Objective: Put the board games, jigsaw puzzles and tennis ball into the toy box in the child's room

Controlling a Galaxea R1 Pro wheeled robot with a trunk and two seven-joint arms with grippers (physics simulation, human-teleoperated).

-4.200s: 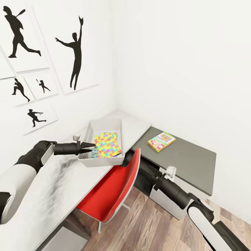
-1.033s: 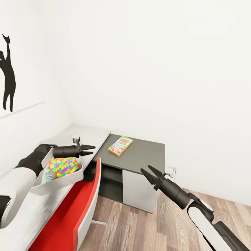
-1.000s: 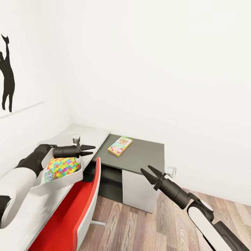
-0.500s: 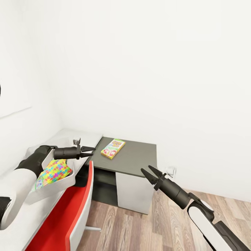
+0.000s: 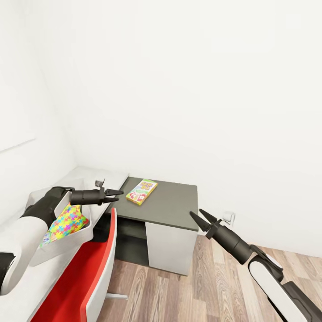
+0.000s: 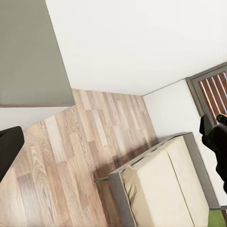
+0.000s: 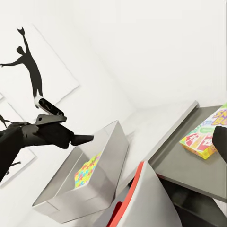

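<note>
While both claws hang empty, apparently parted, yellow-green board game (image 5: 141, 191) lies on dark cabinet top (image 5: 174, 203).

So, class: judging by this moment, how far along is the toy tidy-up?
Done: a multicoloured jigsaw puzzle square lies in the light grey open toy box on the pale desk. In hand: nothing; the left tool and right tool are both open and empty. Left: the yellow-green lettered board game box sits on the dark-grey cabinet top.

White walls (image 5: 201, 89) meet in a corner at far left. Wood-plank floor (image 5: 188, 295) fills the near right. A red chair (image 5: 85, 273) stands near left, beside a dark-grey cabinet (image 5: 174, 201) with white sides.
</note>
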